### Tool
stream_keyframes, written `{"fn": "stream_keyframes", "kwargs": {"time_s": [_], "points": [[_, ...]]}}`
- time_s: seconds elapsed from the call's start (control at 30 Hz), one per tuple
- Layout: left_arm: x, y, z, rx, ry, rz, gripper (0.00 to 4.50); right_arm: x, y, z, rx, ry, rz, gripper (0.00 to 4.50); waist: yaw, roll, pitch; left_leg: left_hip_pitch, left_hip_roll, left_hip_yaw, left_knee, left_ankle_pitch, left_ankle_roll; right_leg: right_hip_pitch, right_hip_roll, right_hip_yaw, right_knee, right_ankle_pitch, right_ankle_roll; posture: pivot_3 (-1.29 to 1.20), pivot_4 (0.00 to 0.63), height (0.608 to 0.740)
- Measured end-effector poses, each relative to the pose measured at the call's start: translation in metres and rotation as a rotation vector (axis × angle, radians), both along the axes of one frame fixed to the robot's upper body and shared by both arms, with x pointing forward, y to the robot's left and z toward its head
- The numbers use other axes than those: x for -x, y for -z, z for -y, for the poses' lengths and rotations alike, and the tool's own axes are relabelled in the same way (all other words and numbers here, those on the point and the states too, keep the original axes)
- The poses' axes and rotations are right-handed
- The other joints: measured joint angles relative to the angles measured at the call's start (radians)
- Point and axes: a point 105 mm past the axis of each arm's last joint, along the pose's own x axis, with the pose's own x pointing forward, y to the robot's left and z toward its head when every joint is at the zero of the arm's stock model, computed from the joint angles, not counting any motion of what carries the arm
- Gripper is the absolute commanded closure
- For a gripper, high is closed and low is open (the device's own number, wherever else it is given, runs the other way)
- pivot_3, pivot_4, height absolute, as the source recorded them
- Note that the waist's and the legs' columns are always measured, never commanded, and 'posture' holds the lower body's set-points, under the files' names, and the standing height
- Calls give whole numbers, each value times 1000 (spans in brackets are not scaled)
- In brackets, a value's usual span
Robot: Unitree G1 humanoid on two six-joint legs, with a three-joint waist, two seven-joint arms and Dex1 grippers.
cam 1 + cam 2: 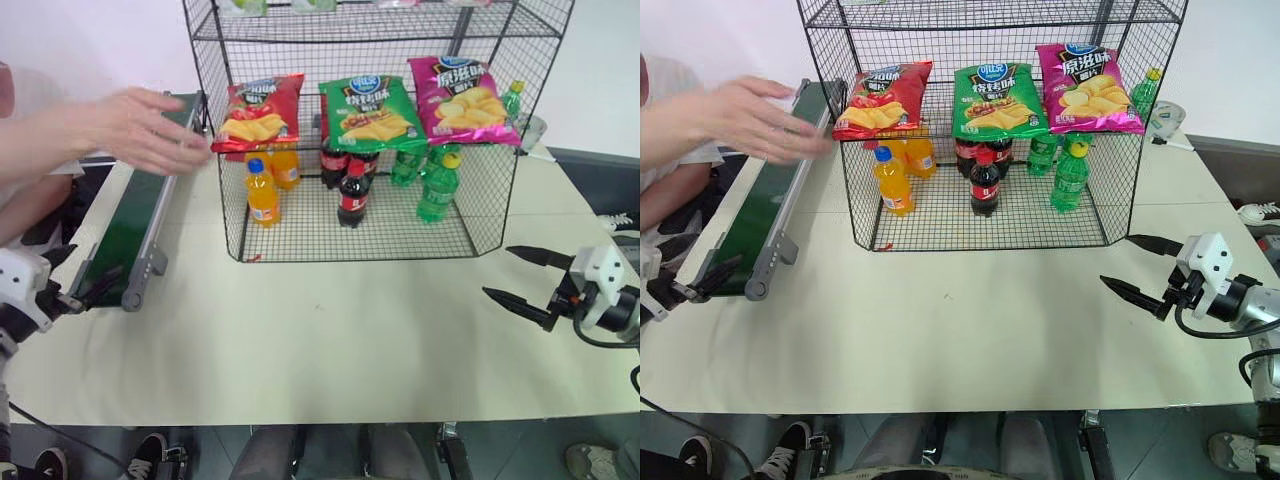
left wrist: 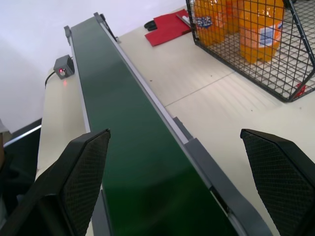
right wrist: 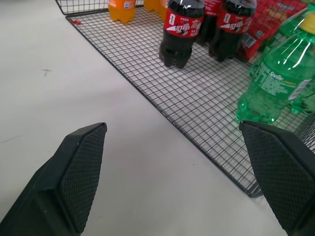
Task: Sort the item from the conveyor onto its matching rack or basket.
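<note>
The red crisp bag [image 1: 260,112] lies on the left of a tier in the black wire rack [image 1: 228,200]. No gripper touches it. To the left of the rack runs the dark green conveyor [image 1: 130,220], its belt [image 2: 123,128] bare. My left gripper [image 1: 85,280] hovers at the conveyor's near end, open and with nothing in it, its fingers [image 2: 83,167] wide apart over the belt. My right gripper [image 1: 497,271] is open and holds nothing. It hangs over the table right of the rack's front corner and points at the rack floor [image 3: 206,108].
A person's hand [image 1: 140,128] reaches over the conveyor's far end, close to the red bag. A green bag [image 1: 372,110] and a pink bag [image 1: 463,100] share the tier. Orange bottles [image 1: 262,192], cola bottles [image 1: 352,195] and green bottles [image 1: 437,190] stand below.
</note>
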Motion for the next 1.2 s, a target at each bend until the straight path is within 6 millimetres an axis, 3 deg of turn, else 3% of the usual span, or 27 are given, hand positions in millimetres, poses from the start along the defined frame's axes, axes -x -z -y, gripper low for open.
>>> {"fn": "stream_keyframes", "kwargs": {"time_s": [0.37,1.2], "points": [[10,11,13,-23,33,-24,64,-3,-2,-2,-3,-2,0,0,-11,0,0,0,0,0,0,0,0,2,0,0,0,0,0,0,150,740],[23,17,5,-114,-10,-43,64,-7,-1,-13,2,-52,-16,0,-16,0,0,0,0,0,0,0,0,2,0,0,0,0,0,0,150,740]]}}
